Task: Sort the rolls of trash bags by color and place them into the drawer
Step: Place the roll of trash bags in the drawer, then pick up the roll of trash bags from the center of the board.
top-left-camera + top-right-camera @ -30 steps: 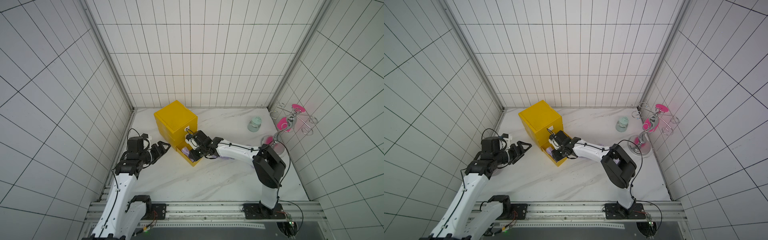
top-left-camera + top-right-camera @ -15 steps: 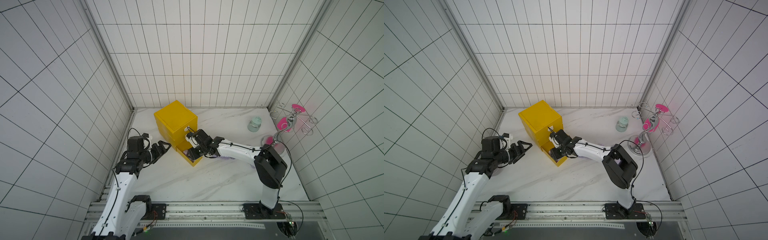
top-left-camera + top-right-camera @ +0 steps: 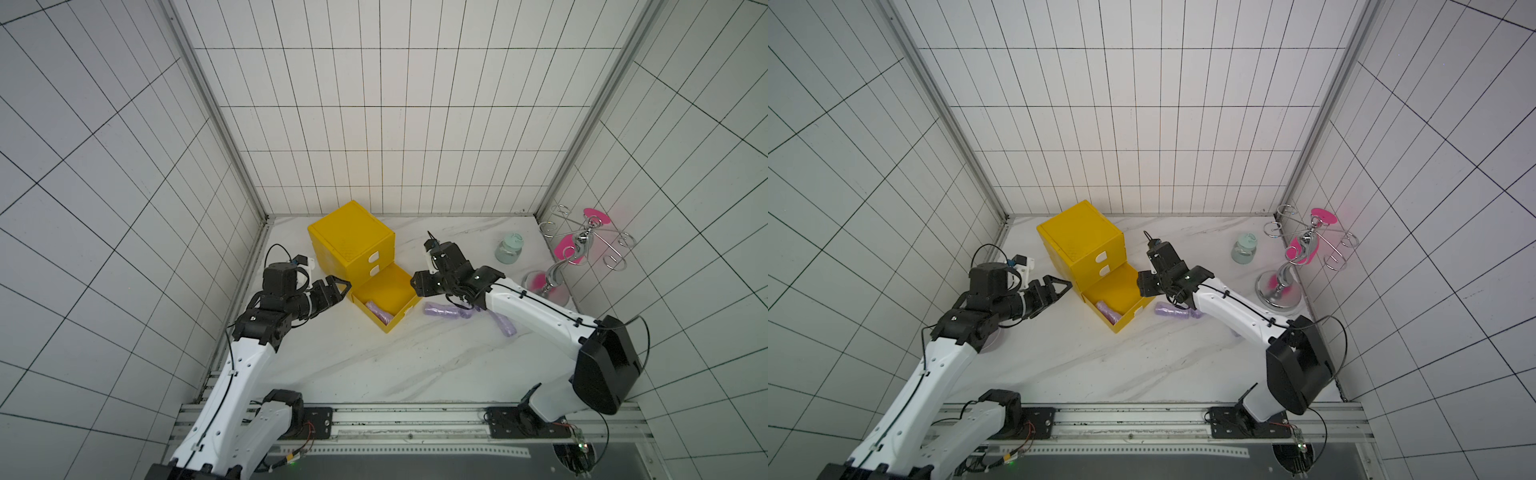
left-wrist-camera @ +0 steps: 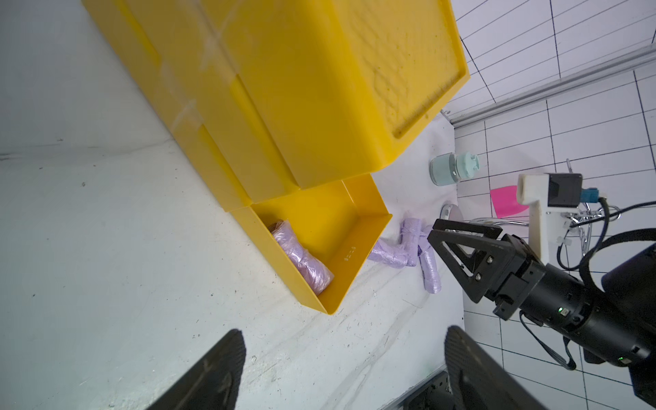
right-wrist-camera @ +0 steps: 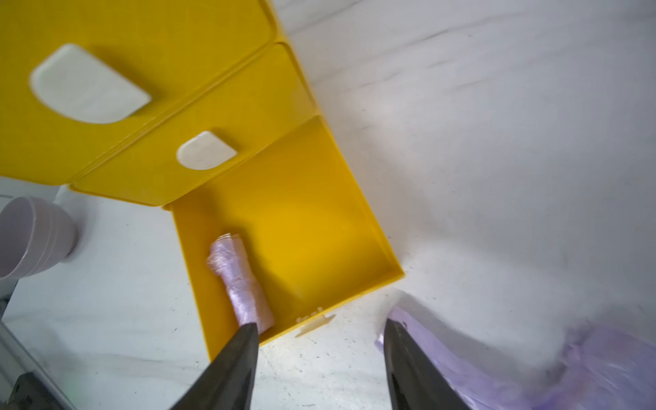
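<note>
The yellow drawer (image 3: 400, 322) is pulled out at the bottom of its cabinet, and one lilac roll of trash bags (image 3: 379, 311) (image 5: 238, 277) lies inside along its left wall. More lilac rolls (image 3: 442, 311) (image 4: 408, 245) lie on the table just right of the drawer. My right gripper (image 3: 417, 284) (image 5: 319, 324) hovers open over the drawer's front right corner with nothing between its fingers. My left gripper (image 3: 340, 289) (image 4: 344, 333) is open and empty beside the drawer's left side. No green or blue rolls show.
The yellow cabinet (image 3: 351, 232) has two shut drawers above the open one. A pale green jar (image 3: 509, 248) and a chrome stand with pink pieces (image 3: 569, 249) are at the back right. A lilac cup (image 5: 32, 238) sits left of the cabinet.
My right gripper has opened, leaving the lilac roll in the drawer, and has drawn back to the right off the drawer. The left arm has moved a little, up and toward the drawer.
</note>
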`<act>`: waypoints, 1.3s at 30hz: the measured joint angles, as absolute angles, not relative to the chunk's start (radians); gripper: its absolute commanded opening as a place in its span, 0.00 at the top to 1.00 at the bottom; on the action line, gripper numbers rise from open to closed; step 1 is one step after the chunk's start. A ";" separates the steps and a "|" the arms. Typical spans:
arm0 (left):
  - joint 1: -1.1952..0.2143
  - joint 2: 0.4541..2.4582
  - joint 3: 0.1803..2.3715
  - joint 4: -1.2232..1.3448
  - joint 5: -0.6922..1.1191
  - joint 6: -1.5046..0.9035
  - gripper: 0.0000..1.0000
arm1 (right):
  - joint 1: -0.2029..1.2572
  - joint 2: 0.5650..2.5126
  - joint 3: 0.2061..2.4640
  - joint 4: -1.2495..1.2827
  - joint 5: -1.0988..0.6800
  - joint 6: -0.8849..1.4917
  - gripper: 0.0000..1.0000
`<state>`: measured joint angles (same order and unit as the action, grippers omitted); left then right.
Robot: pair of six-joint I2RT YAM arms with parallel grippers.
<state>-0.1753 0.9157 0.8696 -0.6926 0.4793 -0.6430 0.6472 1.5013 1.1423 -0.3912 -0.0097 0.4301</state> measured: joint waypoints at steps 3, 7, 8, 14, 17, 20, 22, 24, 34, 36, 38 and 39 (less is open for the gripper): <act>-0.265 0.958 0.897 -0.691 0.426 -0.636 0.13 | 0.567 1.486 1.093 -0.429 0.020 0.453 0.40; -0.375 1.017 0.918 -0.672 0.364 -0.636 0.13 | 0.460 1.494 1.035 -0.465 0.020 0.475 0.43; -0.397 1.031 0.921 -0.665 0.354 -0.637 0.13 | 0.434 1.502 1.025 -0.469 0.019 0.479 0.42; -0.470 1.089 0.931 -0.639 0.328 -0.648 0.13 | 0.341 1.565 0.984 -0.472 0.015 0.493 0.42; -0.483 1.108 0.931 -0.634 0.325 -0.654 0.13 | 0.322 1.592 0.982 -0.469 0.007 0.494 0.42; -0.487 1.109 0.931 -0.620 0.325 -0.659 0.13 | 0.313 1.625 0.982 -0.460 -0.007 0.493 0.43; -0.487 1.109 0.930 -0.612 0.325 -0.662 0.13 | 0.307 1.648 0.982 -0.455 -0.013 0.493 0.45; -0.488 1.109 0.926 -0.603 0.325 -0.663 0.13 | 0.306 1.667 0.982 -0.450 -0.017 0.493 0.47; -0.488 1.108 0.916 -0.601 0.326 -0.666 0.13 | 0.305 1.687 0.982 -0.434 -0.044 0.492 0.74; -0.488 1.108 0.916 -0.599 0.324 -0.665 0.13 | 0.308 1.656 0.982 -0.436 -0.047 0.487 0.74; -0.488 1.106 0.916 -0.595 0.319 -0.665 0.13 | 0.316 1.610 0.983 -0.440 -0.049 0.477 0.74; -0.486 1.105 0.916 -0.594 0.316 -0.665 0.12 | 0.321 1.589 0.984 -0.442 -0.051 0.469 0.73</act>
